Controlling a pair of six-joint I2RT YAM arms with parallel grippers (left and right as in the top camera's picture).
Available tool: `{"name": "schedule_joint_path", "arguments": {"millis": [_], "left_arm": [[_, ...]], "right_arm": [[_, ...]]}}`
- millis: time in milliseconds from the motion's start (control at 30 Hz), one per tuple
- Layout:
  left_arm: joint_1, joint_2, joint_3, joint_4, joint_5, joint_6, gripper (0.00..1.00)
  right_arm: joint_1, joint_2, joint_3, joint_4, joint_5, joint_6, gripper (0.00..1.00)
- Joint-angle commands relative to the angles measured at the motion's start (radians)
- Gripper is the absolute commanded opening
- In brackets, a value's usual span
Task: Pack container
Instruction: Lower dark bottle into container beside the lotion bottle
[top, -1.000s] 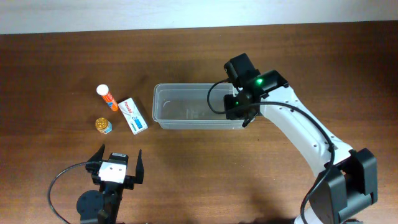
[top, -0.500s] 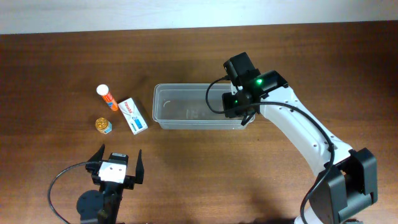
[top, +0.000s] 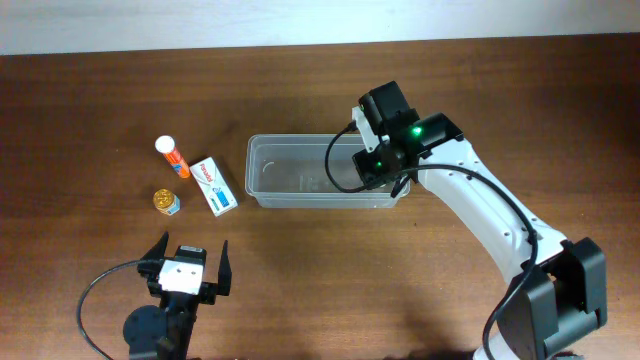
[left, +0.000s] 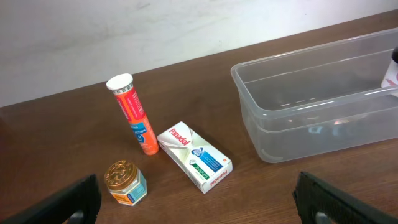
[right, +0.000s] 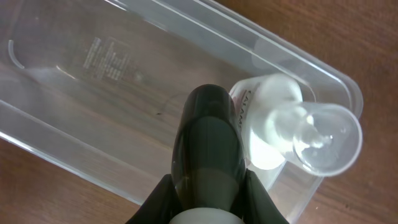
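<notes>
**Q:** Where is the container?

**Me:** The container (top: 290, 172) sits on the desk (top: 100, 110), roughly in the middle, its long sides running left to right. My right pincer (top: 377, 165) hangs over its right end. My left pincer (top: 190, 258) is near the front edge of the desk, well apart from it.

**Q:** And the pincers themselves?

**Me:** The left one is spread wide with nothing between its fingers. The right one is holding a bottle. Its wrist view shows a dark bottle between the fingertips, down the middle, and a white bottle with a clear cap (right: 280, 118) just beside it, in the end corner of the container.

**Q:** How do you expect the container to handle?

**Me:** Light, I judge: it is thin clear plastic with only that white bottle inside. The long walls would probably flex if squeezed mid-span, and the smooth surface looks slippery. Being so light, it would likely slide across the wood at a nudge.

**Q:** So where would you take hold?

**Me:** Over the rim, one finger inside and one outside, close to a rounded corner where the wall should be stiffest. A short end suits better than the middle of a long side.

**Q:** What waits to go in?

**Me:** To its left lie an orange tube (left: 134, 115), a Panadol box (left: 194, 157) and a small gold-lidded jar (left: 124, 182). None of them touches the container, and the box is nearest to it.
</notes>
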Motion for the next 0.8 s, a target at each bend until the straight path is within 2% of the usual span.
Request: {"name": "schedule_joint_path", "arguments": {"millis": [0,200,467,767], "left_arm": [[0.005,-0.007,-0.005,0.0,-0.004,-0.005,0.99],[0.005,-0.007,-0.005,0.0,-0.004,-0.006,0.99],[0.005,-0.007,-0.005,0.0,-0.004,-0.005,0.99],[0.005,-0.007,-0.005,0.0,-0.004,-0.006,0.99]], "right_arm": [[0.005,0.02,-0.003,0.01,-0.017,-0.024,0.19],[0.006,0.091,-0.003,0.029,-0.017,0.083,0.19],[0.006,0.132,-0.003,0.067,-0.015,0.097,0.19],[0.005,0.132,-0.003,0.078,0.044,0.202,0.19]]}}
